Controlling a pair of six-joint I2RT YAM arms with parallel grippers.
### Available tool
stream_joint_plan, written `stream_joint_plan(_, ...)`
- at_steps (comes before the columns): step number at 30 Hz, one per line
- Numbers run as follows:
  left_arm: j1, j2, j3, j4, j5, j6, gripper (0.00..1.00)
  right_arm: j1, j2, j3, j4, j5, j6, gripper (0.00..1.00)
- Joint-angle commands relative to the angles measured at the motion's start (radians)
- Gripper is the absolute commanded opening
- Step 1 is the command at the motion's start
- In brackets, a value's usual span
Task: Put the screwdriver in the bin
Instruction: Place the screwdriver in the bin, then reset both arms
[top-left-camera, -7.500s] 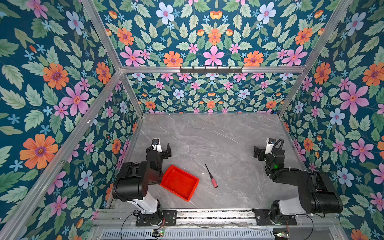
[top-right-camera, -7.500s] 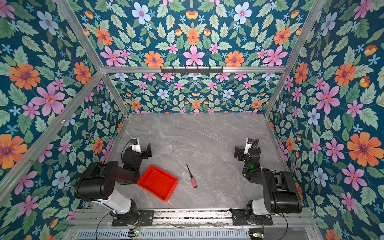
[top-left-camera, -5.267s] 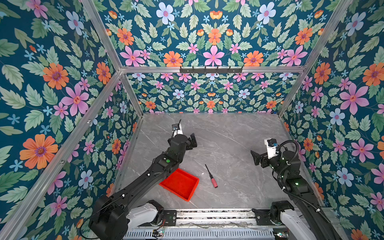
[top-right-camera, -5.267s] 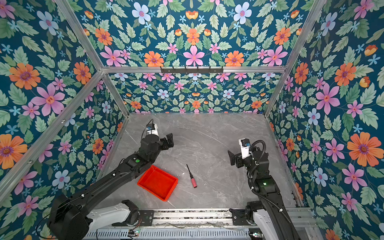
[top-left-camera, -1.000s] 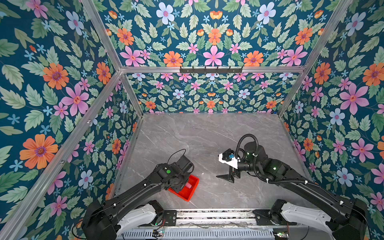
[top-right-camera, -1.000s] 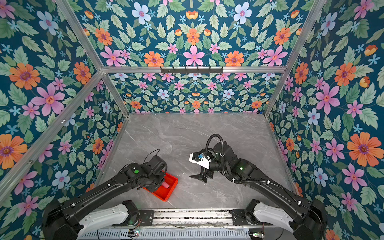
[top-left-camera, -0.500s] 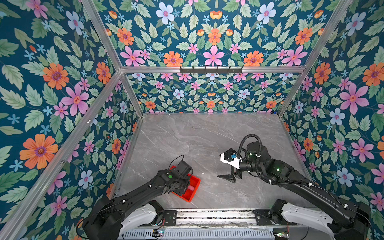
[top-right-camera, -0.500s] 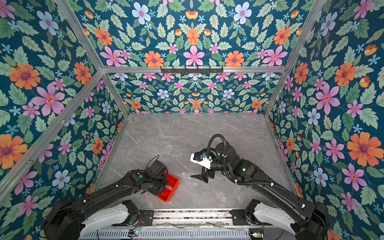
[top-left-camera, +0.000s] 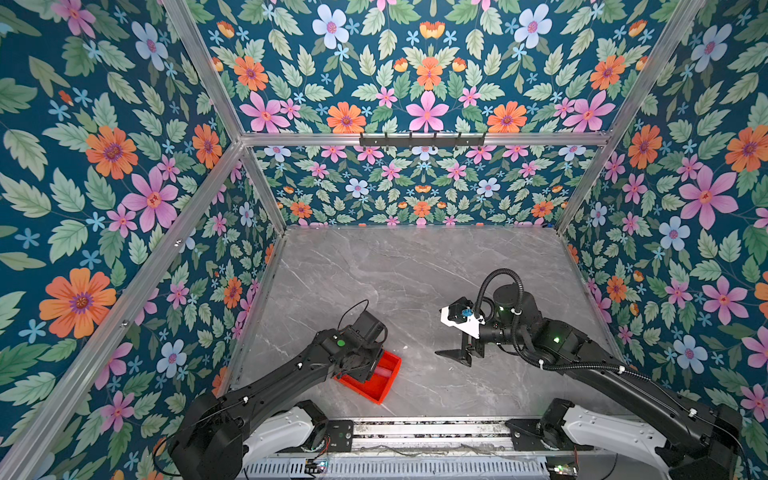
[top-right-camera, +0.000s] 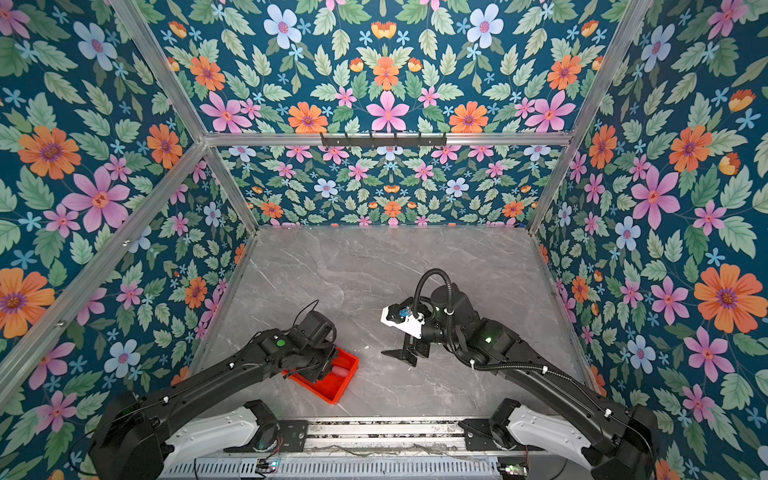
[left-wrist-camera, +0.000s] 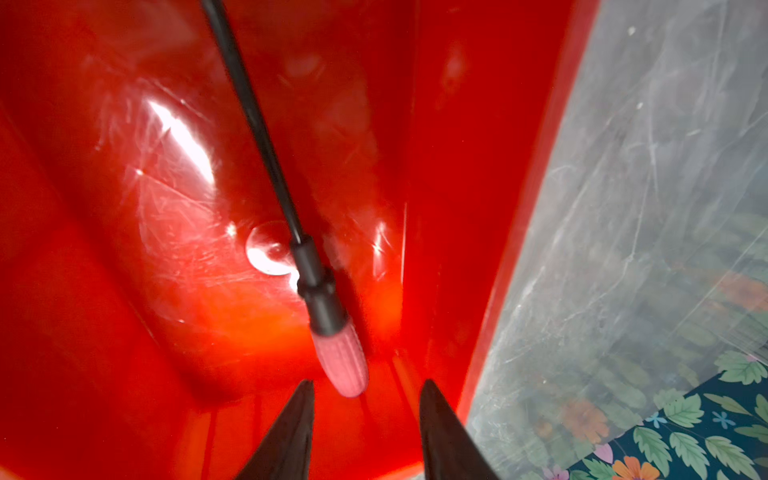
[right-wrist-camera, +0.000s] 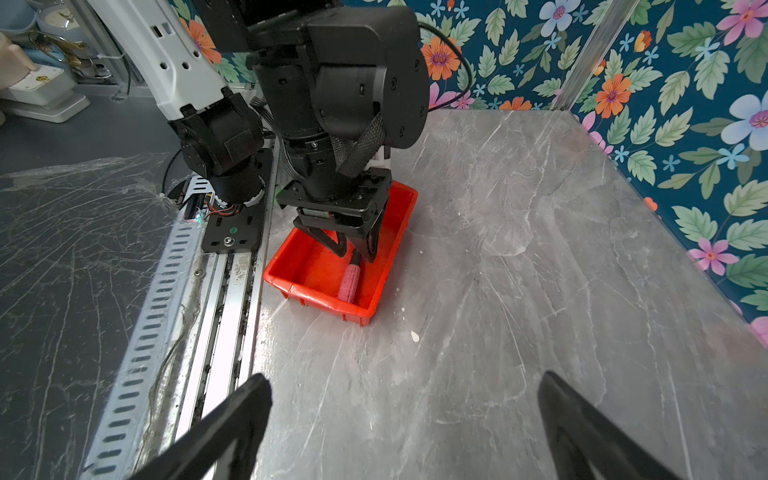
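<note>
On the grey counter (top-left-camera: 415, 270) we see the red bin (right-wrist-camera: 320, 301). The left jaws hang over the bin, a little open, holding nothing. The right jaws, away from the bin, are wide open, empty. The screwdriver (left-wrist-camera: 320, 303) lies inside the bin.

The bin (right-wrist-camera: 299, 257) is red-orange, screwdriver (left-wrist-camera: 316, 291) pink and black, table (top-left-camera: 415, 270) grey-marbled, walls (top-left-camera: 415, 83) teal floral.

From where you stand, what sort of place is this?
Probably a robot test booth, not a home: a left arm and right arm bolted to a rail, a grey marble-look tabletop, flowered panels in a bare aluminium frame.
</note>
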Motion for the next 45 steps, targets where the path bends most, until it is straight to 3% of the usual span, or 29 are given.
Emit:
stream_joint_plan(1,0.001,0.005,0.018,-0.071,-0.032,0.029,0.48,0.002,-0.002,0.004,0.007,0.004,0.000,0.99)
stream_joint_plan(12,0.001,0.053,0.197,-0.171,-0.113,0.126,0.60,0.003,-0.023,-0.008,0.039,0.023,0.040,0.99)
stream_joint_plan(16,0.002,0.083,0.303,-0.227,-0.192,0.181,0.66,0.002,-0.031,-0.020,0.070,0.055,0.065,0.99)
stream_joint_plan(25,0.085,0.204,0.518,-0.223,-0.398,0.509,0.92,-0.005,-0.043,-0.038,0.121,0.150,0.115,0.99)
stream_joint_plan(27,0.103,0.208,0.526,-0.110,-0.435,0.660,0.99,-0.017,-0.050,-0.049,0.150,0.174,0.133,0.99)
stream_joint_plan(32,0.149,0.156,0.457,0.199,-0.489,0.952,1.00,-0.091,-0.070,-0.093,0.257,0.228,0.222,0.99)
stream_joint_plan(39,0.200,0.057,0.215,0.653,-0.524,1.408,1.00,-0.240,-0.120,-0.199,0.351,0.325,0.325,0.99)
stream_joint_plan(45,0.325,-0.014,-0.052,1.030,-0.527,1.673,1.00,-0.448,-0.168,-0.358,0.470,0.373,0.421,0.99)
